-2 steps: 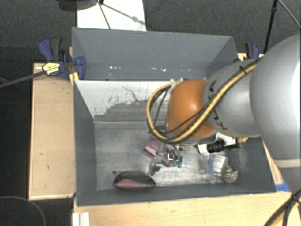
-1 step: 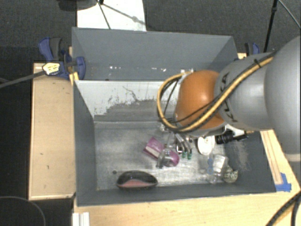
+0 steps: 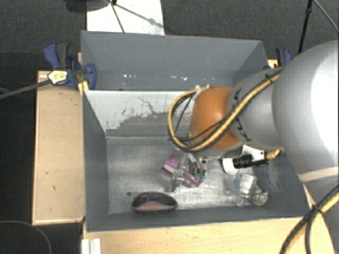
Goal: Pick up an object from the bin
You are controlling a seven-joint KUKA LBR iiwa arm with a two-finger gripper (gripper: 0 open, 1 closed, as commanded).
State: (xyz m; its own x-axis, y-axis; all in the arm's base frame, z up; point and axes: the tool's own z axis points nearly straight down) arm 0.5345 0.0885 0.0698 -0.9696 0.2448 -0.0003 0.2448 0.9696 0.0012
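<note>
My gripper [image 3: 190, 171] hangs below the arm's orange cover, low over the middle of the bin floor. Right beside it lies a small purple and pink thing [image 3: 171, 164], and more purple [image 3: 194, 181] shows just under the gripper. I cannot tell whether the gripper touches it. A dark oval thing with a pink face [image 3: 154, 202] lies near the bin's front wall, left of and in front of the gripper.
A white pen-like thing with a black end [image 3: 241, 163] lies right of the gripper. In front of it sit a clear plastic piece [image 3: 241, 187] and a small round greenish thing [image 3: 259, 197]. The arm covers the bin's right side.
</note>
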